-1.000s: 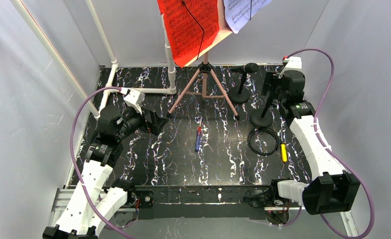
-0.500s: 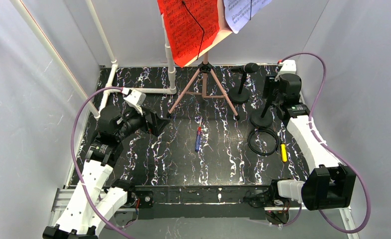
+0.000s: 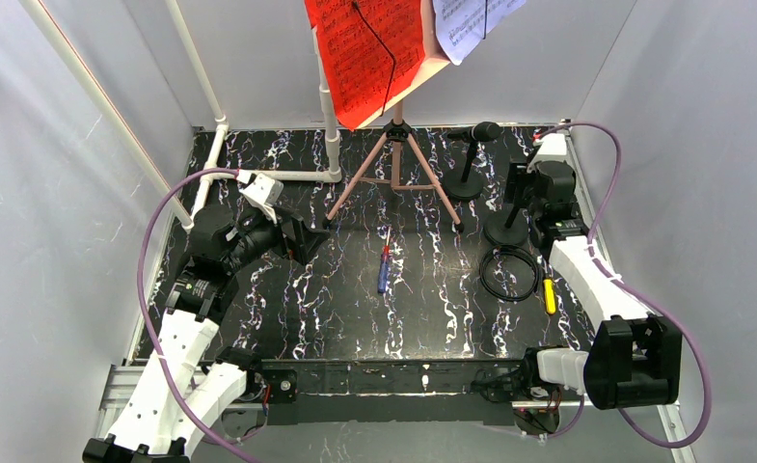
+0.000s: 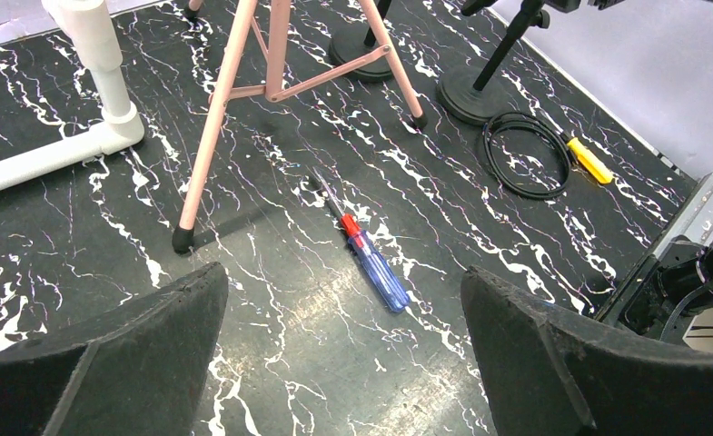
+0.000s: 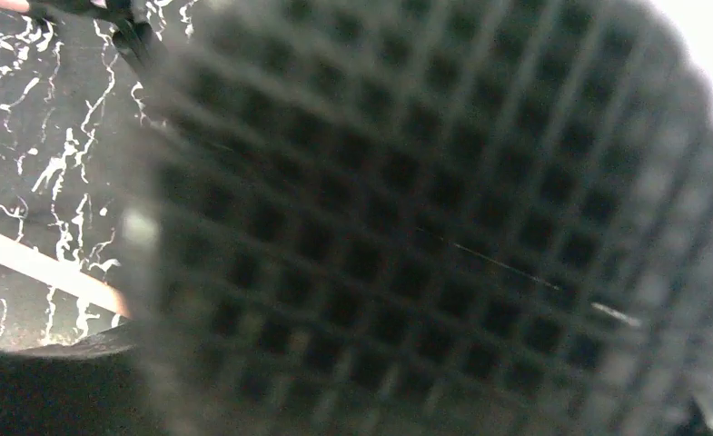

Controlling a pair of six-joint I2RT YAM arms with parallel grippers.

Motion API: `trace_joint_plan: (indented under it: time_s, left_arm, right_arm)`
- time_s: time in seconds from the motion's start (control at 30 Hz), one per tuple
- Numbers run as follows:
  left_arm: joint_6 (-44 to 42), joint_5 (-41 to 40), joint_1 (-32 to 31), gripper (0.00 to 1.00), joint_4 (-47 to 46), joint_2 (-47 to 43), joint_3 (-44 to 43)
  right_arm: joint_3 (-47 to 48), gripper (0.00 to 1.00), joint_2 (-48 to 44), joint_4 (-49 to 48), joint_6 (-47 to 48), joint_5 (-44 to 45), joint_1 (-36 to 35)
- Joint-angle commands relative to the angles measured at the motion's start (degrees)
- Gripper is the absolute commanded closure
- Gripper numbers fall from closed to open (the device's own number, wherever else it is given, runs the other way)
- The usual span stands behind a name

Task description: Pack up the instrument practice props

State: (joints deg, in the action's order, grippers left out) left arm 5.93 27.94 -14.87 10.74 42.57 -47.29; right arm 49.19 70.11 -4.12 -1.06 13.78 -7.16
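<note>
The step in hand seems to be the taking of the nearer microphone point(image 3: 506, 230), which stands on its round base at the right side of the counter point(image 3: 307, 318). The right tool point(image 3: 527, 185) is at the top of its stand, where the head is. In the right wrist view the mesh head point(image 5: 425, 227) fills almost the whole picture, blurred and very close. Only part of a finger appears there, so I cannot tell whether this tool has closed on the head or is only around it.

The left tool point(image 4: 343, 282) is wide open and holds nothing. It hovers over the counter near a leg of the pink sheet-music rack point(image 3: 396, 159).

The next move, I think, calls for a firm grip and a straight lift, so that the heavy base does not swing into the second microphone point(image 3: 485, 131) just behind it, or catch the coiled black cable point(image 3: 509, 272) in front.

The red sheet point(image 3: 364, 48) and the white sheet point(image 3: 471, 24) on the rack are cut off by the top edge. I see no box or bag to pack into. A blue and red screwdriver point(image 3: 383, 269) lies in the middle. The small yellow item point(image 3: 549, 295) beside the cable is too small to name.
</note>
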Motion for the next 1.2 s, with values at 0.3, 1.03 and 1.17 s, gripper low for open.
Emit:
trace_joint_plan:
  time_s: [0.3, 1.03, 1.17]
  left_arm:
    - [-1.1, 2.2, -0.3, 0.02, -0.6, 0.2, 0.4]
    - [-1.0, 3.1, -0.3, 0.02, 0.0, -2.3, 0.0]
    - [-0.2, 4.3, -0.3, 0.02, -0.1, -2.7, -0.1]
  right_arm:
    - [-6.1, 0.57, -3.0, -14.1, 0.8, -2.9, 2.0]
    - [-3.4, 0.99, -22.9, -5.2, -1.6, -20.8, -0.8]
    - [-4.3, 0.99, -26.3, -4.9, -2.2, -23.4, -3.0]
